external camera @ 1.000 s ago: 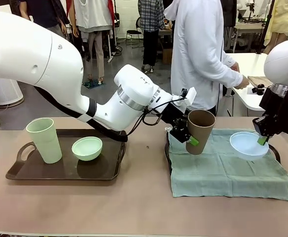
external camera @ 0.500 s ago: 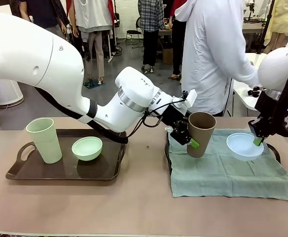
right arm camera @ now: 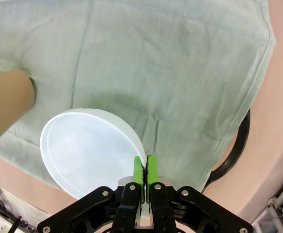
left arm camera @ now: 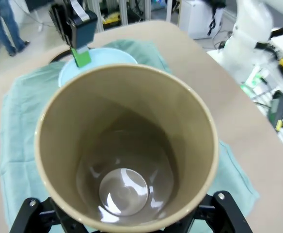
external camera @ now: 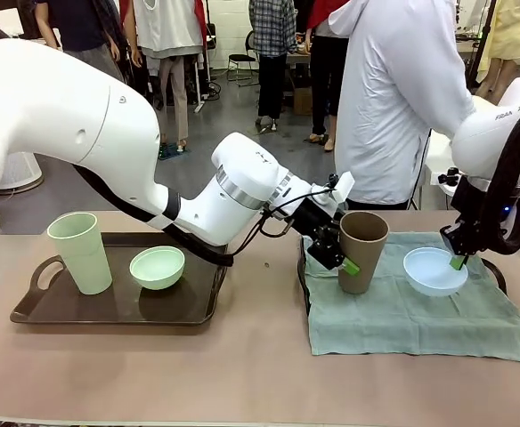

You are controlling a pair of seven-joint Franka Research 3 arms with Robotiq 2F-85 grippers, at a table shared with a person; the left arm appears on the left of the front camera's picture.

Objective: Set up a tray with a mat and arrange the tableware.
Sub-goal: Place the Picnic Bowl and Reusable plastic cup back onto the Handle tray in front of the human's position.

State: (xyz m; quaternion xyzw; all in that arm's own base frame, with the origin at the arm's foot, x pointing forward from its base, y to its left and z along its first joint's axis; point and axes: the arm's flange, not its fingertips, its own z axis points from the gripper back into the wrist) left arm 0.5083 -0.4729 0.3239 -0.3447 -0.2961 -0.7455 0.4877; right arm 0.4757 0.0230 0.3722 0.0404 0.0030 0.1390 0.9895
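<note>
The left gripper [external camera: 338,253] reaches across the middle and clasps the brown cup [external camera: 361,251] around its side, jaws spread wide to span it, one green pad [external camera: 350,265] showing on the near wall. The cup stands mouth-up, tilted slightly, at the left part of the mat [external camera: 402,316]; whether its base touches the cloth cannot be told. From the left wrist, the cup [left arm camera: 127,150] is empty.

The right gripper [external camera: 459,261] is pinched tight on the rim of the blue bowl [external camera: 431,270], pads [right arm camera: 151,170] closed on either side of the thin edge. The bowl hangs tilted over the right part of the mat, near the cup but apart from it. The pale green mat is draped over the right tray [external camera: 500,274], whose dark rim peeks out at both sides.

On the left tray [external camera: 109,307] the green cup [external camera: 79,252] stands upright, with the mint bowl [external camera: 158,267] just beside it. Both trays rest on the table [external camera: 242,374].

A person [external camera: 402,98] in white stands at the far side, turned away.
</note>
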